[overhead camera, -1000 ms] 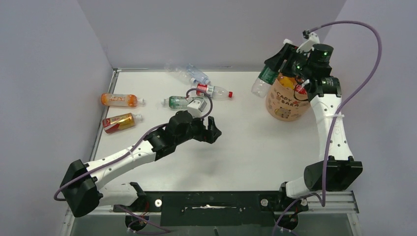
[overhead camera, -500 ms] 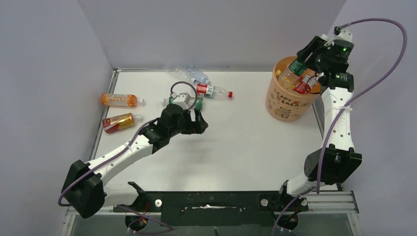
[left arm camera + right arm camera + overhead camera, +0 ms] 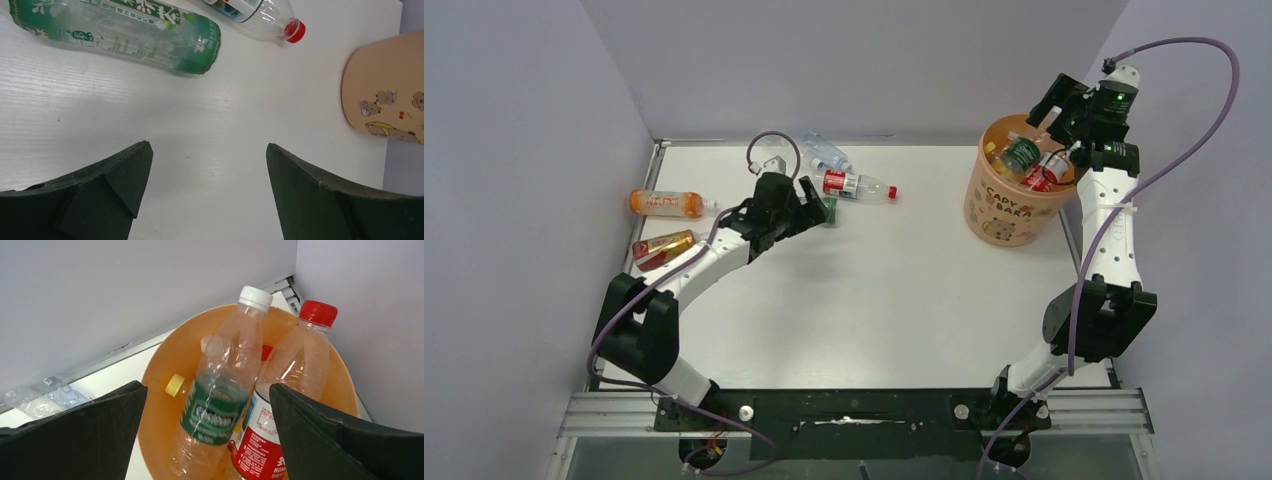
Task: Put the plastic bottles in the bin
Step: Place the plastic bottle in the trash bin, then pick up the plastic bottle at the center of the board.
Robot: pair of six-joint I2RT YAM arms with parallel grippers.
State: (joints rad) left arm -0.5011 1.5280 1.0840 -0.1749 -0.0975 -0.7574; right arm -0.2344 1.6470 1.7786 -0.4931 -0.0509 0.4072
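The bin (image 3: 1009, 212) stands at the far right; its side (image 3: 385, 95) also shows in the left wrist view. Inside lean a green-labelled clear bottle (image 3: 220, 400) and a red-labelled bottle (image 3: 285, 390), with a yellow cap (image 3: 175, 385) beside them. My right gripper (image 3: 205, 387) hangs open just above the bin (image 3: 165, 355), holding nothing. My left gripper (image 3: 207, 147) is open over bare table, a little short of a lying green bottle (image 3: 125, 32). A red-capped clear bottle (image 3: 270, 15) lies beyond it.
An orange bottle (image 3: 664, 203) and a yellow-red bottle (image 3: 662, 248) lie by the left wall. A blue-labelled clear bottle (image 3: 824, 152) lies at the back wall. Walls close the table at the left, back and right.
My right gripper swung over the bin and opened, and the green-labelled bottle dropped in. My left arm reached back and left toward the green bottle.
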